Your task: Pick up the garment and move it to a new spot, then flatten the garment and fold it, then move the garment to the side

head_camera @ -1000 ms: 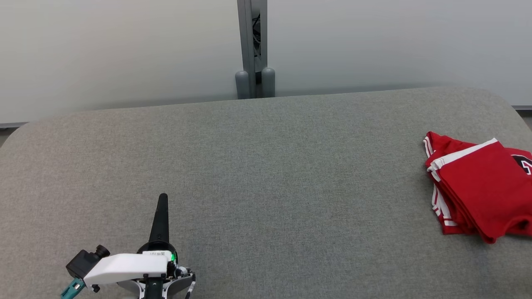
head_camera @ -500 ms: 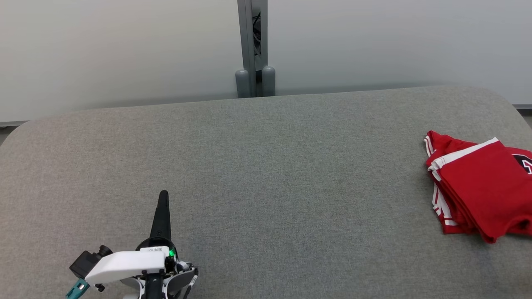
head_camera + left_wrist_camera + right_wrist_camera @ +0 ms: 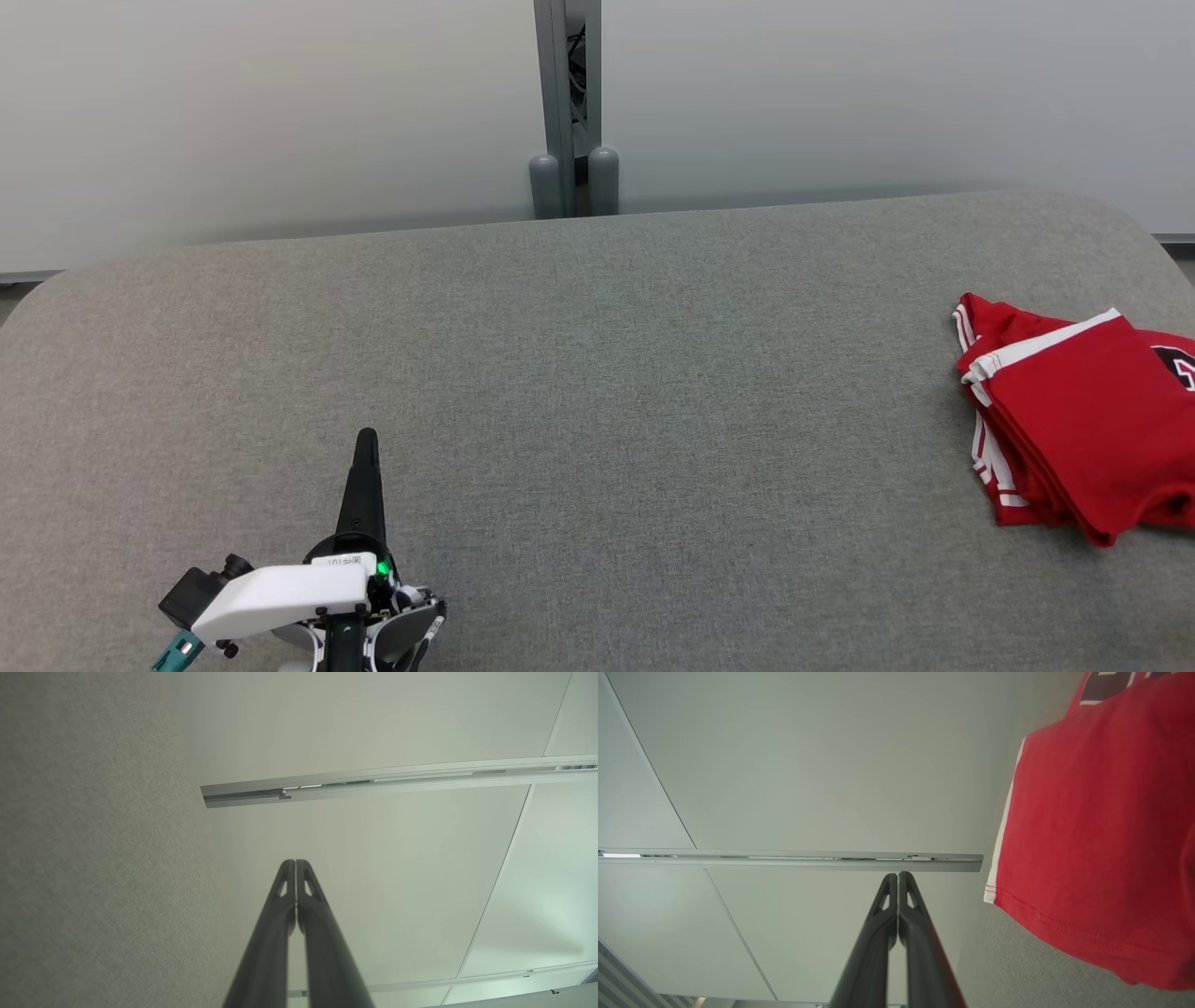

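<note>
Noting layout: the garment (image 3: 1074, 429), red with white trim, lies folded at the far right of the grey table (image 3: 597, 373), partly past the head view's right edge. My left gripper (image 3: 366, 439) sits low at the left, fingers pressed together on nothing, well apart from the cloth. My right gripper (image 3: 897, 875) is likewise closed and empty; the red fabric (image 3: 1101, 835) lies just beside it, so the right arm is nearer. The bundle's long axis runs near-to-far, slightly slanted, with stacked fold edges facing left. Judgement: garment already moved aside.
</note>
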Tool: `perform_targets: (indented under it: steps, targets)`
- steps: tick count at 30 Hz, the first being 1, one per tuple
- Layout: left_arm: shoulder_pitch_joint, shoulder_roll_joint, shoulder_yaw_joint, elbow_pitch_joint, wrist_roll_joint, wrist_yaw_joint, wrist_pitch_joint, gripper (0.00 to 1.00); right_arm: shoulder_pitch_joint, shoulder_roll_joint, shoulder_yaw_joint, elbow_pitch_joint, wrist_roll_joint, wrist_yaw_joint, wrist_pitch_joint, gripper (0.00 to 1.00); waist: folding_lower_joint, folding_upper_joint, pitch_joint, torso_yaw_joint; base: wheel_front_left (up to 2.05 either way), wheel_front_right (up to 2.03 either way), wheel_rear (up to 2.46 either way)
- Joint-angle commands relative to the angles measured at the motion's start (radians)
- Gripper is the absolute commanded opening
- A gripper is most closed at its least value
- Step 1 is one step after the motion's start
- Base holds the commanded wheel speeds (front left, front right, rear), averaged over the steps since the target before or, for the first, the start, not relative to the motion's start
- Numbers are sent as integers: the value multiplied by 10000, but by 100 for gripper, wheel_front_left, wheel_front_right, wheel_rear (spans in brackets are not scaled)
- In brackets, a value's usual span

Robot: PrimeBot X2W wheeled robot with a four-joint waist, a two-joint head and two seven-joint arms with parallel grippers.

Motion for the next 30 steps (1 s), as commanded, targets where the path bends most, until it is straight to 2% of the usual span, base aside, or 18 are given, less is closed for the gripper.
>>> perform_targets:
  steps: [1,30]
  targets:
    - [-176,19,38,-2,12,-48,-14,0,-95,-61,-10,9,55,7,63,0,0,0,0,0,0,0,0]
    - [-175,20,38,-3,11,-48,-14,0,-96,-59,-9,9,51,7,57,0,0,0,0,0,0,0,0]
